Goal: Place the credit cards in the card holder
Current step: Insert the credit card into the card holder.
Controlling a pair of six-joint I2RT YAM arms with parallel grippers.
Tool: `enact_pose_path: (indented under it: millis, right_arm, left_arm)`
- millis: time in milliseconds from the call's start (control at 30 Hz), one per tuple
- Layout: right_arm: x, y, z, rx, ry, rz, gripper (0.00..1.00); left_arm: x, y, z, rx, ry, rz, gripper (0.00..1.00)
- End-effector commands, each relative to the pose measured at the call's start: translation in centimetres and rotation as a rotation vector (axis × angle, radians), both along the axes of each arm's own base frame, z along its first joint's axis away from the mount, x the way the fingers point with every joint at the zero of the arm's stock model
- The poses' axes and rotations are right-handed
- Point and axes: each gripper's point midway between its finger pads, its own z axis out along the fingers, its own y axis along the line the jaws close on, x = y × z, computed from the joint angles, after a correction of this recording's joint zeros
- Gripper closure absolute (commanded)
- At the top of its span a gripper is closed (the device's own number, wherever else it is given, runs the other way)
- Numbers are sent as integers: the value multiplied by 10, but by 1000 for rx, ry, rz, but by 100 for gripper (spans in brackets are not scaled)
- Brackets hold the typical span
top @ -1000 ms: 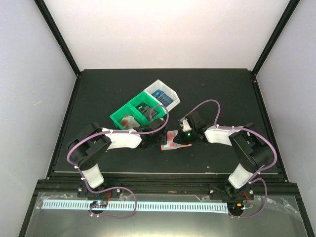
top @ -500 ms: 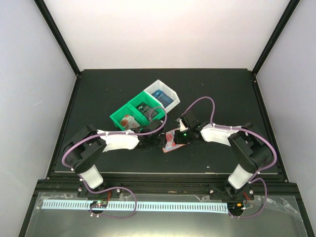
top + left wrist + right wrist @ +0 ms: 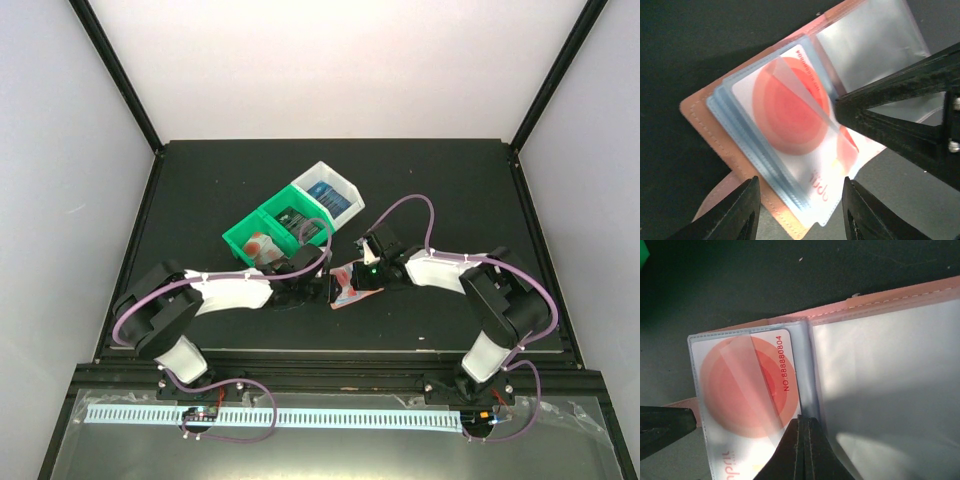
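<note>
The salmon-brown card holder [image 3: 346, 290] lies open on the black table between both grippers. In the left wrist view its leather edge [image 3: 705, 117] frames pale blue sleeves, and a white credit card with red circles [image 3: 790, 115] sits in the top sleeve. My left gripper [image 3: 800, 215] is open, its jaws either side of the holder's near corner. My right gripper [image 3: 804, 421] is shut, its tips resting on the sleeve at the card's [image 3: 745, 390] inner edge beside the fold. The right gripper's fingers [image 3: 890, 120] also show in the left wrist view.
A green bin [image 3: 240, 240] behind the left gripper holds a red-and-white card and a dark one. A white bin [image 3: 345, 183] joined to it holds a blue card. The table's front edge runs just below both arms.
My right gripper has turned a little over the holder. My left arm's elbow has swung out to the left, with its gripper staying at the holder.
</note>
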Motion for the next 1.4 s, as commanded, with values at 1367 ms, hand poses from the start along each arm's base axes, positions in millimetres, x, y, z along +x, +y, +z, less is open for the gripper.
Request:
enact_pose_path:
  millis: [1367]
  right_arm:
    - [-11, -16, -36, -97, 62, -18, 99]
  left_arm:
    - [7, -16, 3, -148, 25, -7, 63]
